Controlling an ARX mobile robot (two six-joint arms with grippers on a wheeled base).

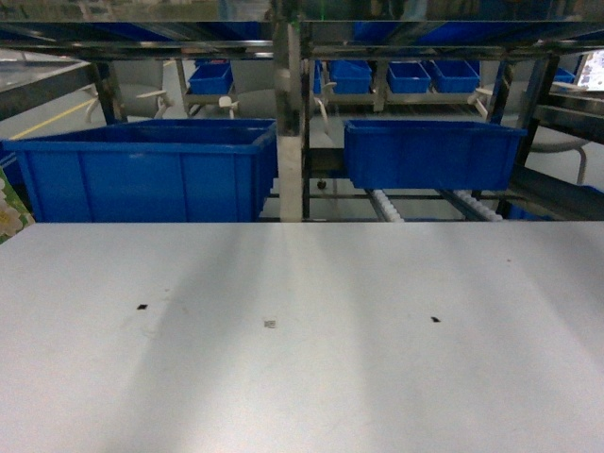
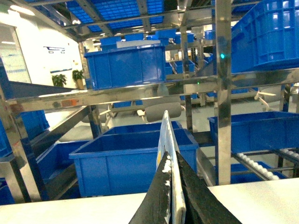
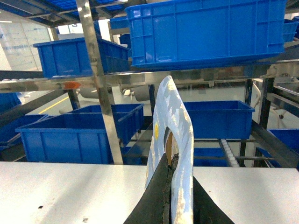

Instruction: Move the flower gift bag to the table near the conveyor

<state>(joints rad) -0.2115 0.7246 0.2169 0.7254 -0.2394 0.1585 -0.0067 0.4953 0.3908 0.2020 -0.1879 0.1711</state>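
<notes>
**Both tools pinch bag edges in front of the conveyor**

No writing can be read anywhere. The white table [image 1: 302,359] carries three tiny dark specks. Behind it stands the steel-framed conveyor [image 1: 434,203] with white rollers, holding two large blue bins [image 1: 142,170] at table height and more on upper shelves. The left tool [image 2: 172,186] is pressed together on a thin, upright flower gift bag [image 2: 164,135] edge. The right tool [image 3: 170,186] pinches a pale blue bag handle [image 3: 180,126] above the table.
</notes>
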